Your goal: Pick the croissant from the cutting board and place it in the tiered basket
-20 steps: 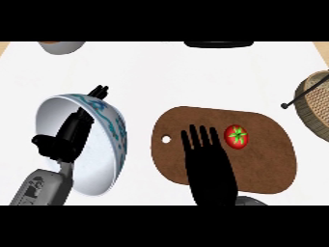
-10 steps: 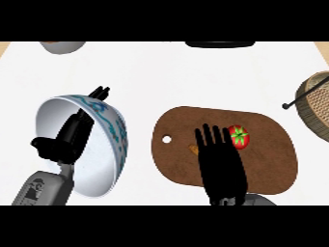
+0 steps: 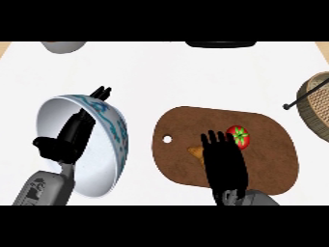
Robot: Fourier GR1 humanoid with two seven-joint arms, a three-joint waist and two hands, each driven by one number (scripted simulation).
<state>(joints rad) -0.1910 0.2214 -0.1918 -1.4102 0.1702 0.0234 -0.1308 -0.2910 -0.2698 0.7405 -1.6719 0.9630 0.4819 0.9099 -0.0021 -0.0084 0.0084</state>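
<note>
the right hand (image 3: 224, 161) hovers flat over the brown cutting board (image 3: 270, 164), fingers straight and apart, holding nothing; a tan tip of the croissant (image 3: 195, 152) pokes out at its left edge, the rest hidden beneath the palm, apparently because the hand is lining up above the pastry for a grasp. a tomato (image 3: 239, 137) sits just beside the fingertips. the left hand (image 3: 71, 137) holds the tilted white bowl (image 3: 106, 144). the tiered basket (image 3: 327, 113) stands well apart at the right edge. compared with a second ago, the right hand has drifted slightly left and down the board, uncovering the croissant's tip.
</note>
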